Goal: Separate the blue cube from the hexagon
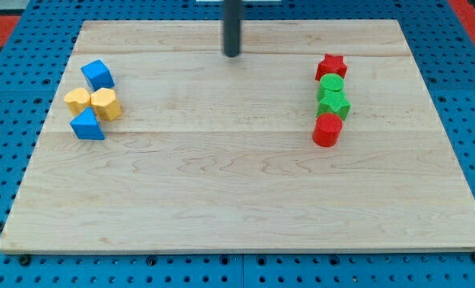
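two clusters on wooden board [237, 200]. blue cube [98, 74] at view's left, touching yellow hexagon [105, 104]. my tip [233, 54] bare, holding nothing, near top centre, well apart from both.

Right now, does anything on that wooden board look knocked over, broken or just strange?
Nothing stands out. The blue cube sits beside the yellow hexagon in a tidy cluster at the view's left. My tip is far from them, near the view's top.
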Controlling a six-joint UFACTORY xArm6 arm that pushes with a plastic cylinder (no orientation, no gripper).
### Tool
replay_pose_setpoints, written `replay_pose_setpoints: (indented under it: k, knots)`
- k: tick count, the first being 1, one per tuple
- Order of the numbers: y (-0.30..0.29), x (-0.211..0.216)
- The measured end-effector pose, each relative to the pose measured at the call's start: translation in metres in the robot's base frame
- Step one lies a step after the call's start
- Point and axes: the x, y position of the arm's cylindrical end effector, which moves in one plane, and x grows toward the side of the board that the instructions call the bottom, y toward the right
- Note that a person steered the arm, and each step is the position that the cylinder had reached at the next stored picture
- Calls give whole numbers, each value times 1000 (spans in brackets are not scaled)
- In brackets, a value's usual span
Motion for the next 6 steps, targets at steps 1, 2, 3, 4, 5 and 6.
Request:
replay_pose_setpoints:
  k: [1,2,3,4,5,6]
  knots:
    - [-108,-12]
    - [-197,-15]
    - [-214,25]
    - [-146,72]
    - [-96,110]
    - [-37,148]
